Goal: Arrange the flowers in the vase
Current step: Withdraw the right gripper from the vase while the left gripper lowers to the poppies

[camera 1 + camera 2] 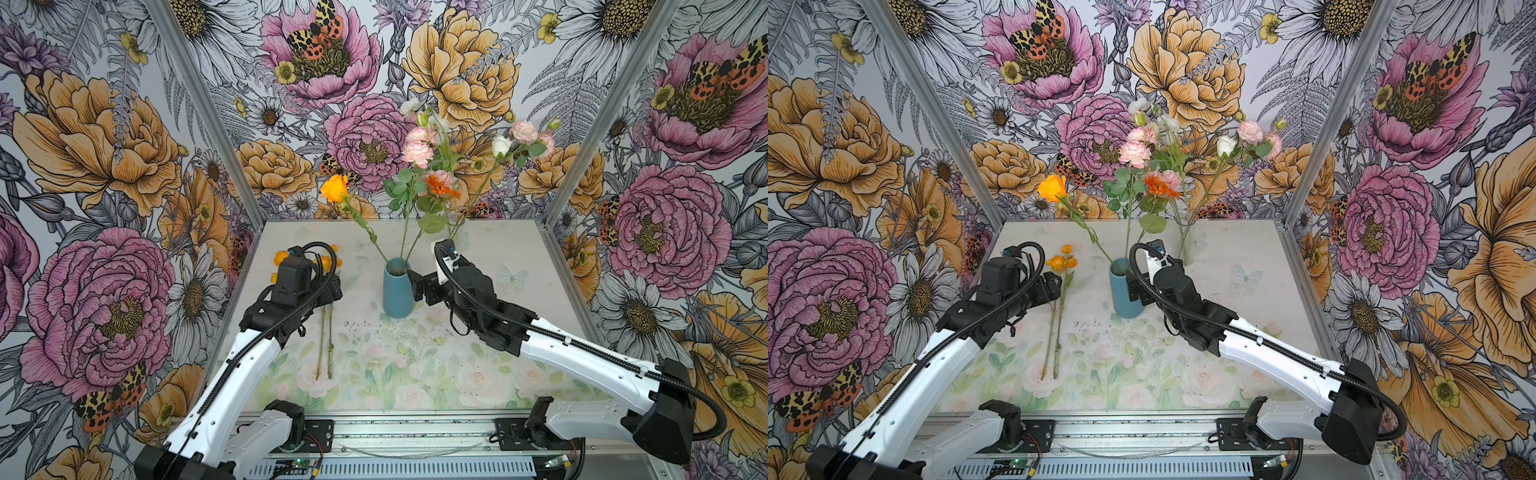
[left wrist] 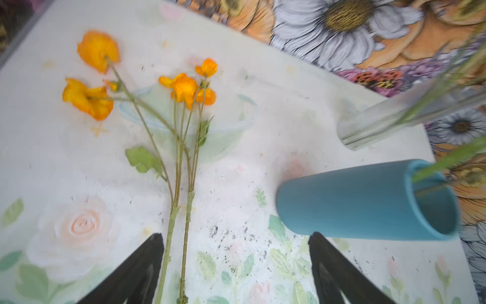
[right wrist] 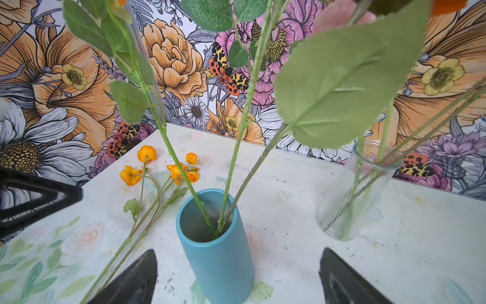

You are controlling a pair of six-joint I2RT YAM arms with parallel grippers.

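A blue vase (image 1: 398,289) (image 1: 1125,293) stands mid-table and holds three flowers: an orange rose (image 1: 333,188), a leafy stem and a pink-and-orange one. Two loose orange flowers (image 2: 184,88) (image 3: 181,171) lie flat left of it, stems (image 1: 325,338) (image 1: 1054,332) pointing to the front. My left gripper (image 2: 236,237) (image 1: 332,291) hangs open over these stems, which lie just inside one finger, untouched. The right gripper (image 3: 238,251) (image 1: 419,286) is open beside the vase (image 3: 218,252), near rim height, with the vase between its fingers and apart from both.
A clear ribbed glass vase (image 1: 457,232) (image 3: 349,200) with pink and white flowers stands behind and right of the blue one. Flowered walls close in the table at the left, back and right. A metal rail (image 1: 415,432) with the arm bases runs along the front.
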